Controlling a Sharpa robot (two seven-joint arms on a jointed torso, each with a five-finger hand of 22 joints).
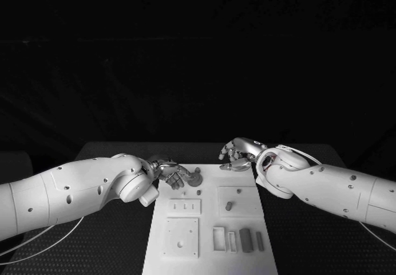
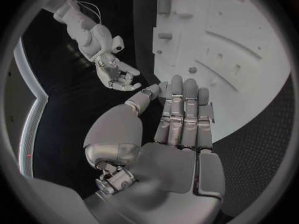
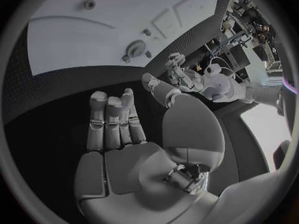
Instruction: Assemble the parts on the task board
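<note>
The black desk (image 1: 305,240) carries the white task board (image 1: 210,229) at centre. The left robot hand (image 1: 171,172) hovers over the board's far left corner, fingers extended, holding nothing. The right robot hand (image 1: 239,153) hovers just beyond the far edge, fingers loosely curled, empty. Grey parts (image 1: 246,239) lie in the board's near right area.

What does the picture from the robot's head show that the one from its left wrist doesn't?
Only the head view shows both white arms reaching in. Only the left wrist view shows the left hand's open palm from behind, fingers straight and holding nothing. Both show the white task board, the left hand and the right hand.
</note>
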